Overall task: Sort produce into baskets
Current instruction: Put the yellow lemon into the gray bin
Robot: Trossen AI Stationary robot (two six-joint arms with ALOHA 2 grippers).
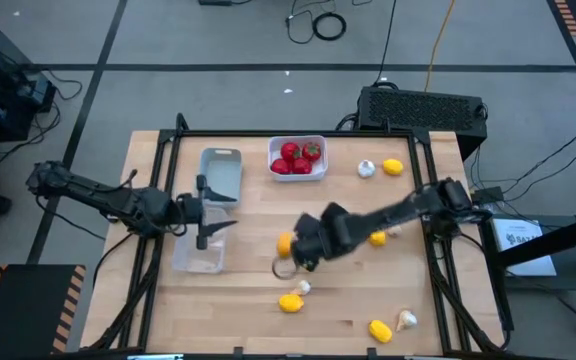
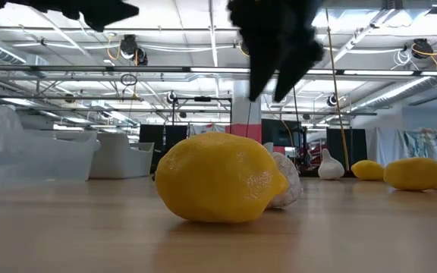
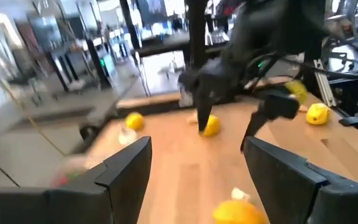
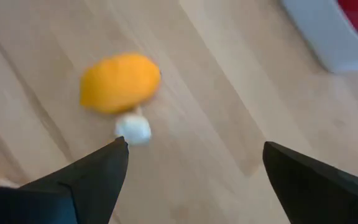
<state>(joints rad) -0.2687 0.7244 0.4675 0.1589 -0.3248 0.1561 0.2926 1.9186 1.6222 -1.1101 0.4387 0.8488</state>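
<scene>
Orange lemon-like fruit (image 1: 284,243) at the middle of the tabletop (image 1: 248,310), with a small whitish garlic piece (image 4: 133,129) touching or just beside it in the right wrist view. The right end effector (image 1: 290,262) hangs above and just right of this fruit, fingers spread wide and holding nothing. The likely fault is a descent that meets the fruit off-centre: its rounded skin would let it roll away, or the fingers would gather the garlic with it and carry two kinds to one basket. A yellow lemon (image 1: 290,302) and garlic bulb (image 1: 305,287) lie close on the near side and could be knocked. Other lemons and garlic lie to the right, near and far. The red fruits already sit in the white basket (image 1: 297,143) at the far edge; the grey basket (image 1: 222,172) and clear basket (image 1: 199,262) stand at left. There the left end effector (image 1: 206,222) moves over them, fingers also spread and empty; a carry leftward could bring the two arms together.
</scene>
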